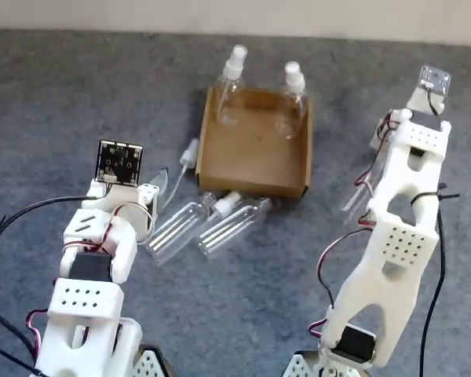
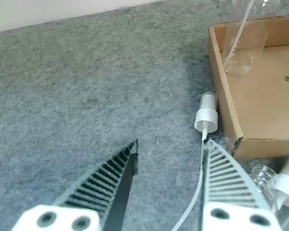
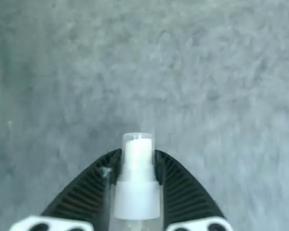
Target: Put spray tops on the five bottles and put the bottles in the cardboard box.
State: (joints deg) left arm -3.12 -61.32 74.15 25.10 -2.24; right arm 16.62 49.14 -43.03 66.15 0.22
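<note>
Left gripper (image 2: 169, 144) low over the carpet, jaws open just short of a loose spray top (image 2: 205, 113) left of the cardboard box (image 2: 223, 96), right gripper (image 3: 137, 156) extended right of it, jaws clamped on a capped bottle (image 3: 137, 192), seemingly tilted.

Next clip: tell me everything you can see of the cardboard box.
The cardboard box is a shallow, open-topped brown tray with low walls, lying flat on the grey carpet. Two capped clear bottles stand upright inside at its far side. A loose spray top lies just outside one wall.
</note>
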